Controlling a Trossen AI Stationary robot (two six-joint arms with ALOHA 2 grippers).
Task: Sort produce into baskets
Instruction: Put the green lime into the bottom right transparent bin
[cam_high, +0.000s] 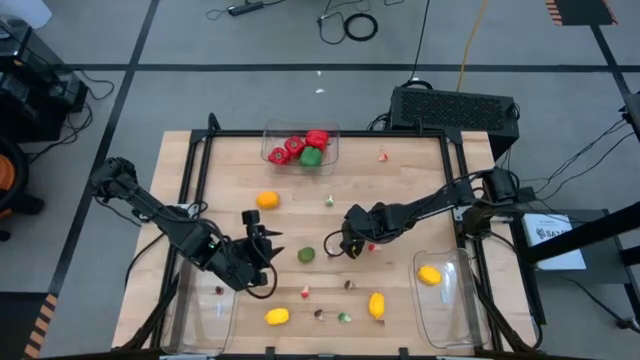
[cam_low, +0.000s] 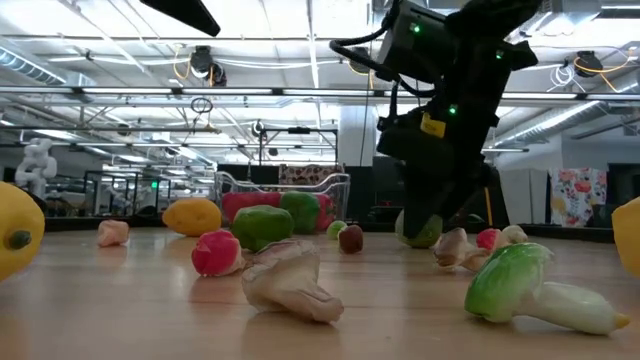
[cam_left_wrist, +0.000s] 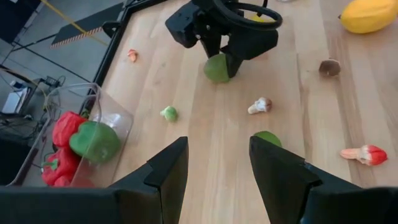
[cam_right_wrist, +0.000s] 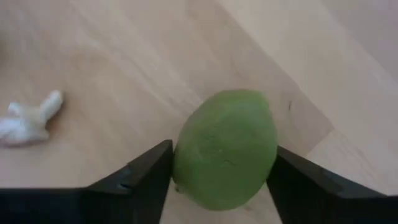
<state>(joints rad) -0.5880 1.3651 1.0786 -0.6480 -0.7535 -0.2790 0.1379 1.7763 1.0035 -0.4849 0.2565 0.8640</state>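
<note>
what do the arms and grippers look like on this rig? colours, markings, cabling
Both arms are dark, near-black, jointed links. The left gripper has two flat, angular black fingers. The right gripper has matching black fingers; in the low view its wrist housing shows green indicator lights and a small yellow label. Thin black cables loop along both arms.

Two dark jointed arms (black cables alongside) end in flat black fingers (cam_left_wrist: 168, 171).
</note>
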